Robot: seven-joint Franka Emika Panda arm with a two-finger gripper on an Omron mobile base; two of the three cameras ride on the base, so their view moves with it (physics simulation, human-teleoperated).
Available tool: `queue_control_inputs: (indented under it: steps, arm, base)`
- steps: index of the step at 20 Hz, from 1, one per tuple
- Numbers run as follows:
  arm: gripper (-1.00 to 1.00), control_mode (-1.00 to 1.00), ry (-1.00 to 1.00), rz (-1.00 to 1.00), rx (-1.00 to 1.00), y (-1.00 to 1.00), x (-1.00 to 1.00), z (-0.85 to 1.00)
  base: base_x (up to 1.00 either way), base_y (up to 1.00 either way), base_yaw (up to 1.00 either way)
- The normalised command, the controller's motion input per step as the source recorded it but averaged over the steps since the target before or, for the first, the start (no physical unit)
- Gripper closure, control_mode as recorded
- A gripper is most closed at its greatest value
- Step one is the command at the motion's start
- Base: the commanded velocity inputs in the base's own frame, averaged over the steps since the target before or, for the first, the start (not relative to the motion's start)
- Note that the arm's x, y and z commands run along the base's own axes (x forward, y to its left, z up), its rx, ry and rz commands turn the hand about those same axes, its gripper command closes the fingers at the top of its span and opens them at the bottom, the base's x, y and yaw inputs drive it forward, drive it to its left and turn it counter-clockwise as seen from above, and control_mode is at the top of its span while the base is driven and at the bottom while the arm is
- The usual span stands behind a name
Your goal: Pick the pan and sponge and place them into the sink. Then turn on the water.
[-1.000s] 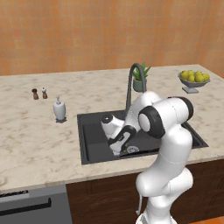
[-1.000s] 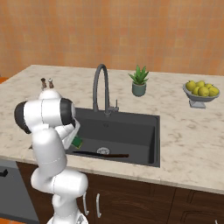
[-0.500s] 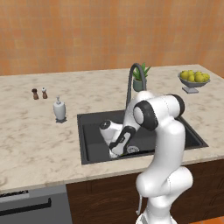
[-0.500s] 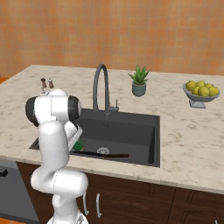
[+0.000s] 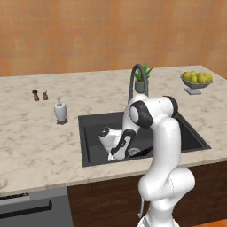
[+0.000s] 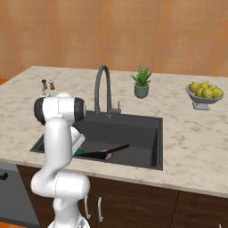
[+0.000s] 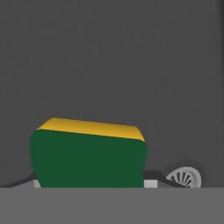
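Note:
My gripper (image 5: 111, 154) reaches down into the left part of the dark sink (image 5: 91, 122), low near its floor. It is shut on the sponge (image 7: 87, 157), whose green face and yellow edge hide the fingertips in the hand view. A green corner of the sponge (image 6: 79, 152) peeks out beside the arm. The pan (image 6: 113, 150) lies in the sink (image 6: 138, 127), its long dark handle pointing right and its bowl hidden behind the arm. The round metal drain (image 7: 186, 176) sits just right of the sponge. No water runs from the arched faucet (image 5: 134, 80).
A white soap dispenser (image 5: 60, 111) stands left of the sink, with two small shakers (image 5: 40, 94) behind it. At the back right are a potted plant (image 6: 141, 83) and a bowl of lemons (image 6: 205, 92). The faucet (image 6: 101, 87) arches over the basin's rear edge.
The hand has sunk lower and a little to the left inside the sink, still gripping the sponge. The pan has shifted, its handle now angling toward the back right.

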Motion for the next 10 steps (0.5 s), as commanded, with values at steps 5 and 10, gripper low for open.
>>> queue_control_inputs:
  steps: [5, 10]
  arm:
    - [-1.00, -1.00, -0.04, -0.06, 0.00, 0.04, 0.04, -0.17]
    - [-1.00, -1.00, -0.24, -0.03, 0.00, 0.03, 0.00, 0.06]
  base:
    - [0.00, 0.00, 0.00]
    - [0.00, 0.00, 0.00]
